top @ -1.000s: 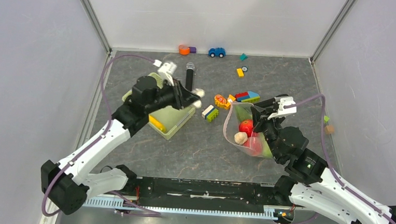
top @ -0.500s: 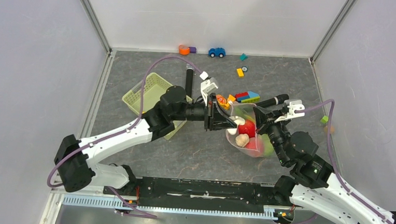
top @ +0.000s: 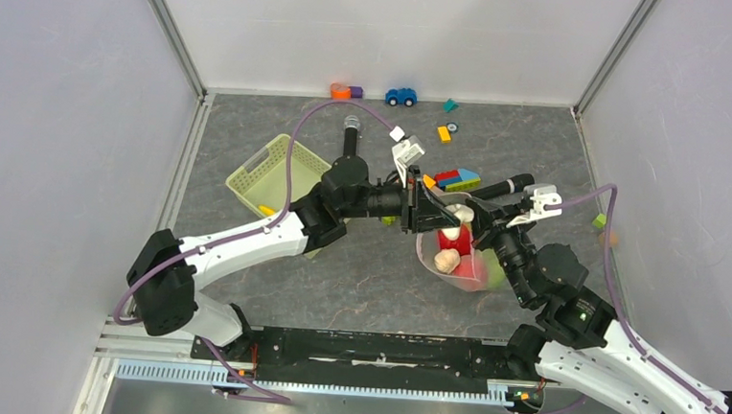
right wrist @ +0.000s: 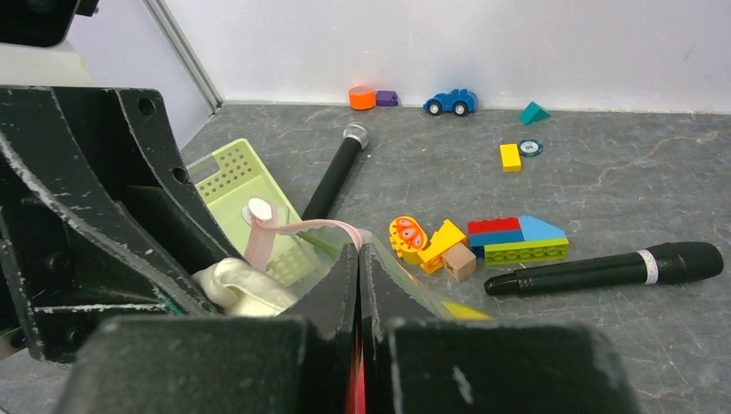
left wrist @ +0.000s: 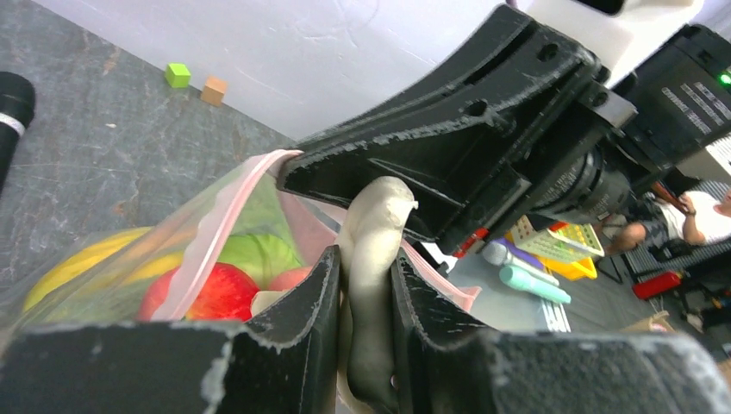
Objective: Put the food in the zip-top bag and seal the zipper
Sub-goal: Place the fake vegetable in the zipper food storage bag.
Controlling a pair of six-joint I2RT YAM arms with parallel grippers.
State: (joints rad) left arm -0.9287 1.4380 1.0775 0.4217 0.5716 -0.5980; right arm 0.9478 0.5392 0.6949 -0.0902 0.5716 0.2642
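The clear zip-top bag lies right of centre with its mouth held open. Inside show a red tomato, a green cabbage, a yellow banana and a cream piece. My right gripper is shut on the bag's rim, right by the pink zipper; it also shows in the right wrist view. My left gripper is shut on a pale cream toy food and holds it at the bag's mouth, close against the right gripper. That food also shows in the right wrist view.
The pale green basket stands at the left with a yellow piece in it. Two black microphones lie near the bag. Coloured blocks sit behind the bag. A blue car and small blocks line the back wall.
My left arm has swung right from the basket to the bag's mouth, carrying the cream toy food. My right gripper has kept its hold on the bag's rim.
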